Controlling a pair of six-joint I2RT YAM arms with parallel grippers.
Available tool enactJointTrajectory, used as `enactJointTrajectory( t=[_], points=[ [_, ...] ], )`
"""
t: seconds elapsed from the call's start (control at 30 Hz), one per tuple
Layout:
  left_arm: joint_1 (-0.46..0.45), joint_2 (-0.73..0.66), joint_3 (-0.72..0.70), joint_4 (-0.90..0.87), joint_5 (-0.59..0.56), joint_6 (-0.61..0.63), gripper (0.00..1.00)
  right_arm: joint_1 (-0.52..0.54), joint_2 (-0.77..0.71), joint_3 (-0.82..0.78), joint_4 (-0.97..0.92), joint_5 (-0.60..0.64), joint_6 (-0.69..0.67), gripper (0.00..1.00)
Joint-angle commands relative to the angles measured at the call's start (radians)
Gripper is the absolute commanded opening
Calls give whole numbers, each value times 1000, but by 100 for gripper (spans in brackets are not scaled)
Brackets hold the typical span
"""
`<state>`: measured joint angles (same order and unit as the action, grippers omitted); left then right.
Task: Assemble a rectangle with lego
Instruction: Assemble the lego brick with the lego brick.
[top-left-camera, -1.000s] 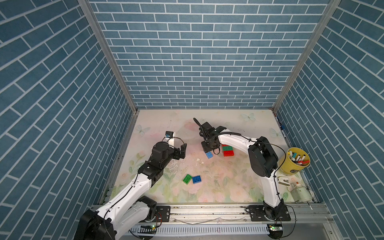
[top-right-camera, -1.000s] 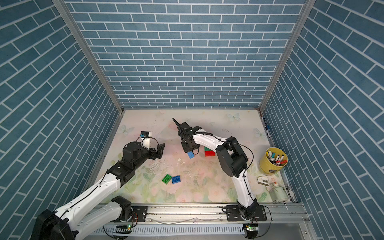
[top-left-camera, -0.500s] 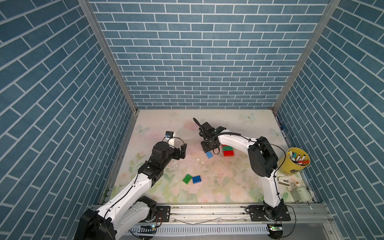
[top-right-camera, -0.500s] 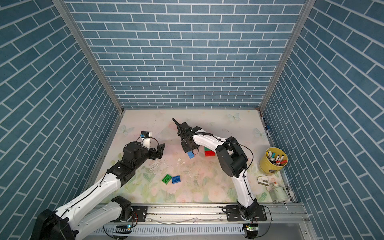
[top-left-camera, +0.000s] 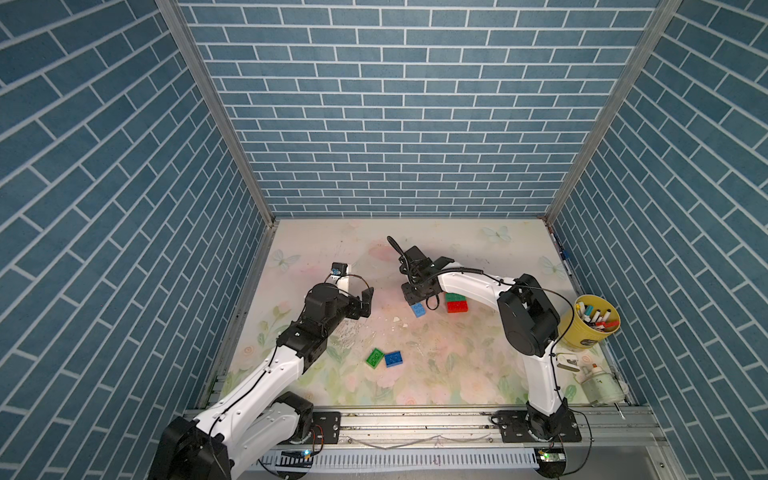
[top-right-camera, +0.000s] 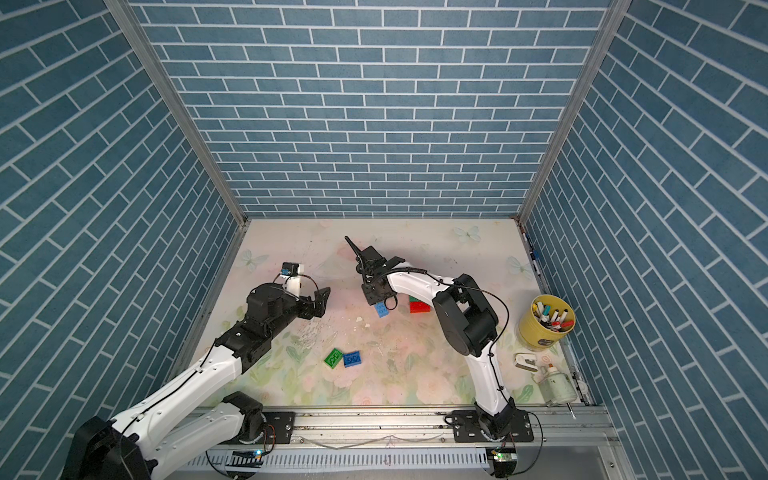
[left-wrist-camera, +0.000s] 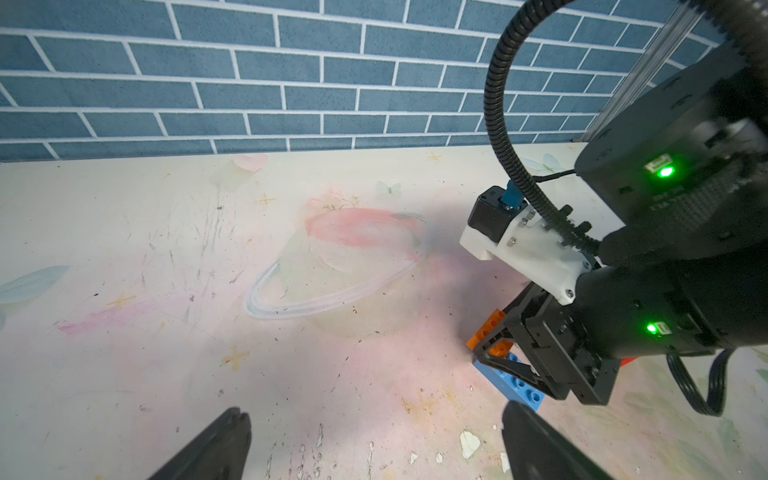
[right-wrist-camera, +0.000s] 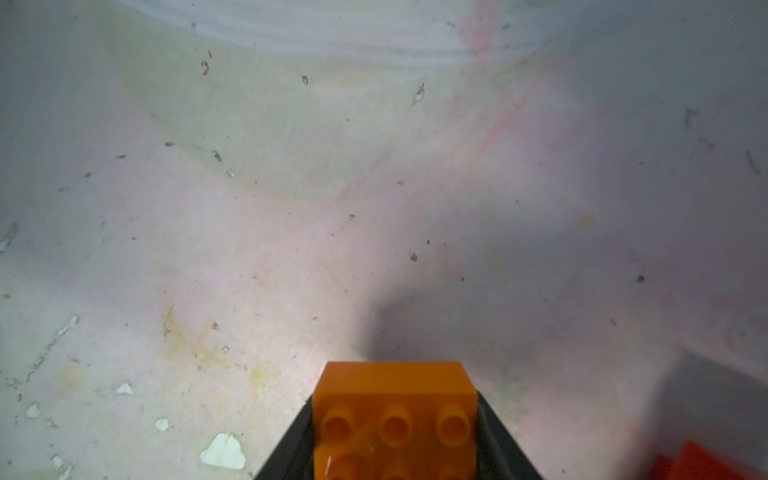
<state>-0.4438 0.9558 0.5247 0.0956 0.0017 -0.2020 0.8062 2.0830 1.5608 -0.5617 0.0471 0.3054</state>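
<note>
Left gripper (top-left-camera: 365, 302) hangs spread wide. Green brick (top-left-camera: 375, 357) touches front blue brick (top-left-camera: 393, 358). Right gripper (top-left-camera: 415, 293) pinches the orange brick (right-wrist-camera: 395, 419) just over another blue brick (top-left-camera: 418, 309), near the far green brick (top-left-camera: 455, 296) and red brick (top-left-camera: 457, 306).

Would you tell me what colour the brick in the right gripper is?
The brick is orange, clearest in the right wrist view.

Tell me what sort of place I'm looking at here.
Probably a robot lab test booth: blue brick-print panels close three sides, the left arm and right arm are bolted to a metal rail, and the floral tabletop is scuffed.
</note>
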Motion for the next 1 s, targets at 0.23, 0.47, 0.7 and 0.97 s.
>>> enactJointTrajectory(
  t=[0.23, 0.47, 0.7, 0.97],
  points=[
    [-4, 0, -11, 11, 0, 3, 100, 4, -8, -57, -60, 0, -22, 31],
    [-3, -2, -10, 12, 1, 3, 100, 4, -35, -75, -51, 10, -23, 31],
    [-5, -4, -10, 12, 1, 3, 100, 2, -37, -84, -45, 18, -29, 31],
    [-5, -3, -11, 12, 2, 3, 100, 2, -34, -138, -7, 40, -60, 30]
  ],
)
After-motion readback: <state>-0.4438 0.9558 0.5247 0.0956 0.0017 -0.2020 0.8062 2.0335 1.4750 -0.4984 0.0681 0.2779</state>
